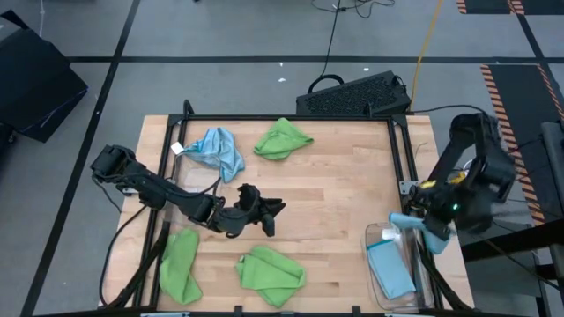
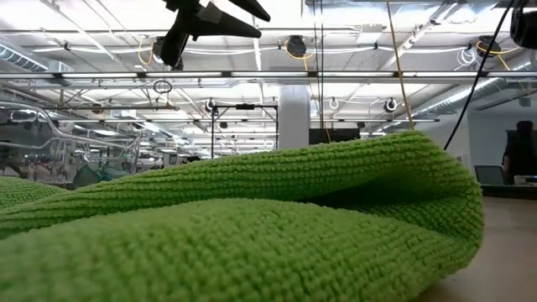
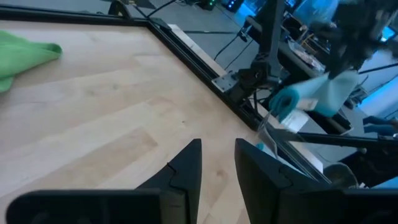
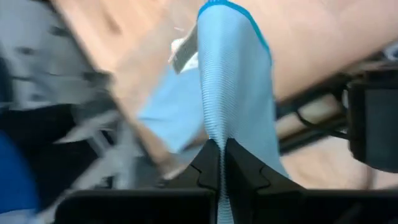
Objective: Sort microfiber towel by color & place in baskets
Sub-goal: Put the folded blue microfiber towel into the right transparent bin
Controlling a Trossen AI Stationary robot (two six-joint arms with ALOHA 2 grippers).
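My right gripper [image 4: 222, 149] is shut on a light blue towel [image 1: 416, 225] over the clear basket [image 1: 370, 255] at the table's right near corner. Another light blue towel [image 1: 388, 271] lies in that basket. My left gripper [image 3: 217, 168] hovers open over the middle of the table [image 1: 264, 216], with nothing between its fingers. On the table lie a light blue towel [image 1: 218, 151] and a green one [image 1: 282, 139] at the far side. Two more green towels [image 1: 181, 266] [image 1: 270, 269] lie near the front edge. My right gripper pinches the light blue towel between its two fingers at a bunched ridge of the cloth [image 4: 214, 127]. The fingers come from above, pointing steeply down. The towel [image 3: 314, 93] hangs slack from the fingers above the basket; I cannot tell whether its lower end touches anything.
A black perforated crate [image 1: 352, 95] stands just beyond the table's far edge. A black frame rail [image 1: 401, 158] runs along the table's right side. Bare wood [image 1: 344, 194] lies between the towels and the basket. A green towel [image 2: 252, 226] fills the low view.
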